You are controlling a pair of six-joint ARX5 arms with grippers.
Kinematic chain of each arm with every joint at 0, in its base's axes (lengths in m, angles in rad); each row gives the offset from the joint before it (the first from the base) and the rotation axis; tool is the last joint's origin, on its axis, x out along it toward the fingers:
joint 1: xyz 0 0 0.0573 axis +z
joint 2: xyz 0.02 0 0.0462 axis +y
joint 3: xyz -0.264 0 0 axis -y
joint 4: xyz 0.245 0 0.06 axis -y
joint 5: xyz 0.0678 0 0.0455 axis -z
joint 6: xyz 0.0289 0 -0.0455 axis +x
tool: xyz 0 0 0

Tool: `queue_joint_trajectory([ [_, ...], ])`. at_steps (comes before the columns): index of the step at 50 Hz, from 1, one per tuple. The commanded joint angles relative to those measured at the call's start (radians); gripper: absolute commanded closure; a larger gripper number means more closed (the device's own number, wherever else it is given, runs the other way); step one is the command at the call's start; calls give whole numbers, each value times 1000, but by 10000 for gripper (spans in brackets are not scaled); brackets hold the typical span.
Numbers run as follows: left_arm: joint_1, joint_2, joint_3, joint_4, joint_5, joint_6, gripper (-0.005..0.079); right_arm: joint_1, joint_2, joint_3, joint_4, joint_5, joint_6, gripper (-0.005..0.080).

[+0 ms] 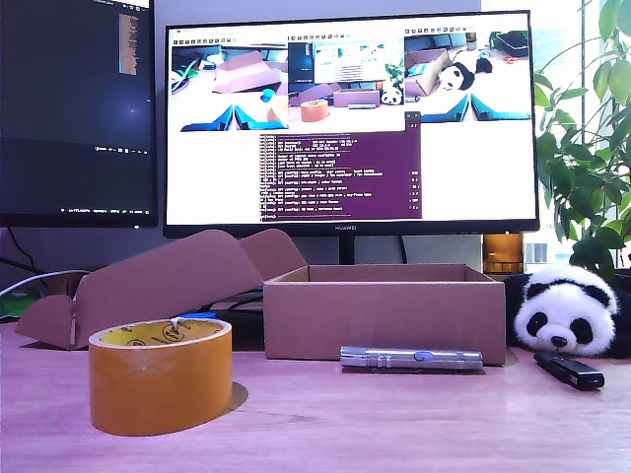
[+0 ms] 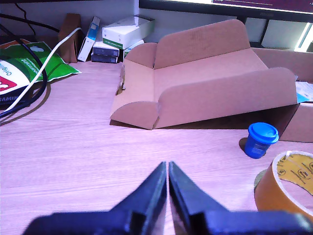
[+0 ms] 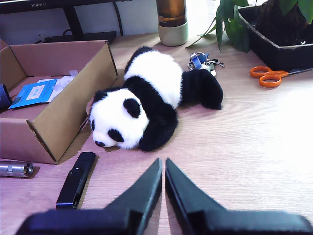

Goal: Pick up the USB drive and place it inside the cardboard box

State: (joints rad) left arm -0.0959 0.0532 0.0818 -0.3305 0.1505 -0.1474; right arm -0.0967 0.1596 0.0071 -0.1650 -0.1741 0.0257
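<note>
The USB drive (image 3: 76, 179) lies on the desk just beside the cardboard box (image 3: 68, 93), near the toy panda (image 3: 146, 103). The first gripper (image 2: 167, 169) and second gripper (image 3: 163, 165) have jaws closed, empty.

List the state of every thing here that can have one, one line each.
USB drive: flat on the table, ungrasped, outside the box.
Box: open-topped, papers inside.
Folded cardboard: opened out, flaps up.
Tape roll: on its flat side.
Silver tube: lying before the box.
Panda: lying down.
My first gripper: shut, empty.
My second gripper: shut, empty.
</note>
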Motion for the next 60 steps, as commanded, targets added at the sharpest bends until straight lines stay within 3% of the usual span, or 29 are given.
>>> queue_joint_trajectory([
  [1, 2, -55, -13, 17, 96, -47, 761, 5, -3, 0, 40, -11, 215, 765],
  [11, 1, -55, -13, 18, 113, -58, 761, 5, -3, 0, 43, -26, 215, 765],
  [19, -10, -55, -13, 20, 248, -63, 761, 25, -3, 0, 48, -106, 246, 765],
  [31, -92, -55, -13, 22, 426, -61, 761, 139, 0, 0, 46, -100, 306, 762],
  [48, -300, -55, -18, 25, 449, -28, 761, 319, 41, 50, -89, 45, 347, 763],
  [60, -401, -55, -22, 22, 412, -28, 761, 381, 214, 223, -203, 127, 354, 763],
])
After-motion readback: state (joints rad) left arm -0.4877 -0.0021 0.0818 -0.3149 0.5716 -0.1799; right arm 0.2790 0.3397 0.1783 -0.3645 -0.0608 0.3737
